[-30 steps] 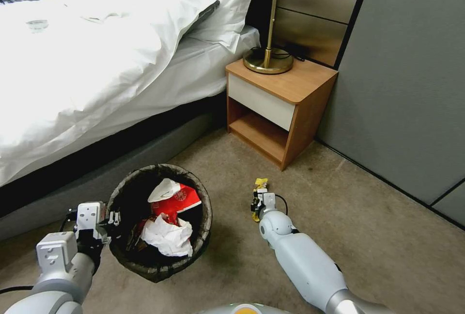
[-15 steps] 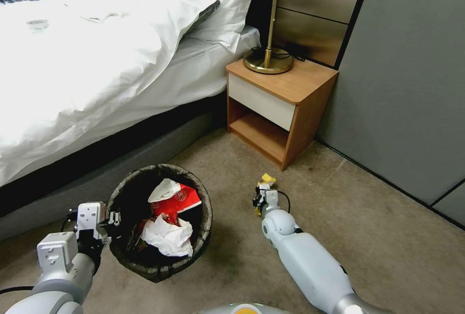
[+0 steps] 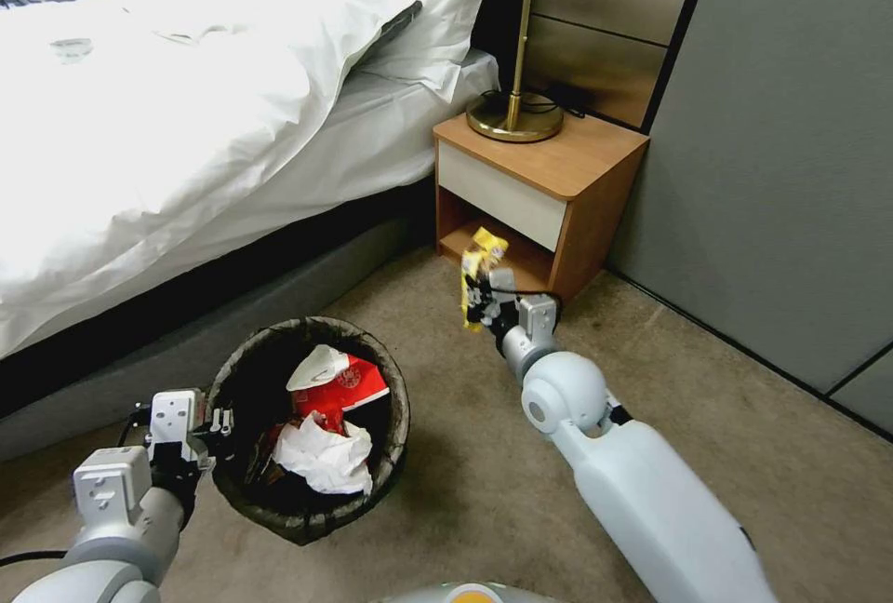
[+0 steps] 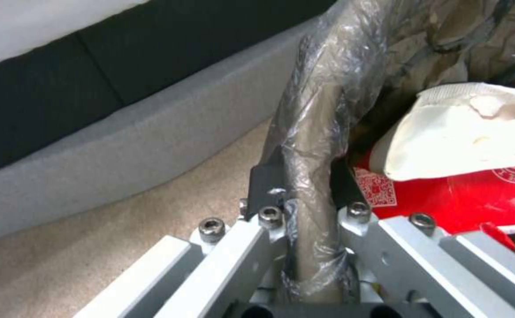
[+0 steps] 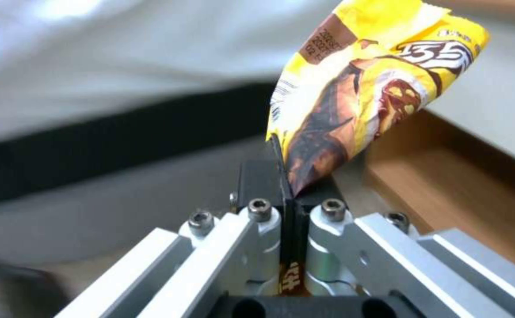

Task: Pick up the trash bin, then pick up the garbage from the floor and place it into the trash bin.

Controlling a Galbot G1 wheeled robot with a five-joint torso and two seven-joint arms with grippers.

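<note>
above the beige carpet, right gripper pinching a shiny yellow-and-brown snack wrapper; left gripper clamped on the bag-lined round dark trash bin's rim.

The left arm sits low at the robot's left, its wrist level, and the left gripper has its fingers pinched together (something clamped between them). The right arm reaches forward and up, elbow bent, and the right gripper is raised, fingers pressed tight.
</note>
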